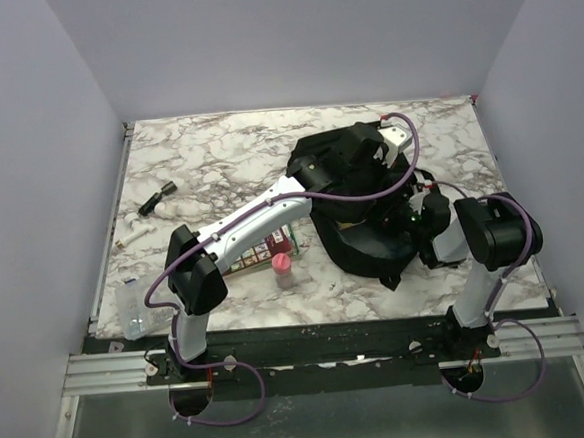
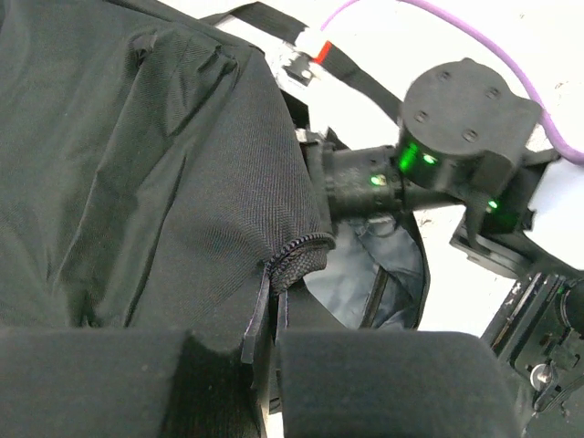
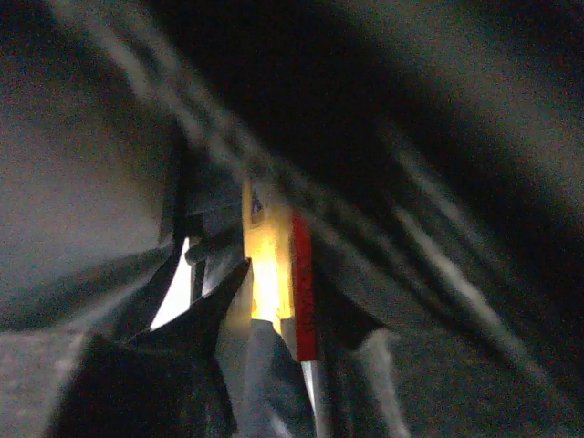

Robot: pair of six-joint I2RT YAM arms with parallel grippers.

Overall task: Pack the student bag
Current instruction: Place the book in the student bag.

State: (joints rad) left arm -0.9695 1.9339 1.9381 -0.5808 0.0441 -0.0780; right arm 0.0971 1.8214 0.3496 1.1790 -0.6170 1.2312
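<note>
The student bag [image 1: 359, 239], a soft black backpack, lies right of the table's middle. My left gripper [image 1: 377, 171] is over its far side. In the left wrist view my left gripper [image 2: 274, 345] is shut on the bag's zip edge [image 2: 297, 257] and holds the opening with its grey lining [image 2: 370, 274] apart. My right arm's wrist [image 1: 427, 215] reaches into that opening, fingers hidden; it also shows in the left wrist view [image 2: 461, 128]. Inside the dark bag, my right gripper [image 3: 274, 388] is opening with a flat yellow and red item [image 3: 278, 274] upright between its fingers.
Under my left arm lie a dark red box [image 1: 269, 249] and a pink-capped bottle [image 1: 284, 270]. A clear plastic container [image 1: 133, 305] sits at the near left edge. A small black item [image 1: 160, 196] and a small white item [image 1: 132, 231] lie at the far left.
</note>
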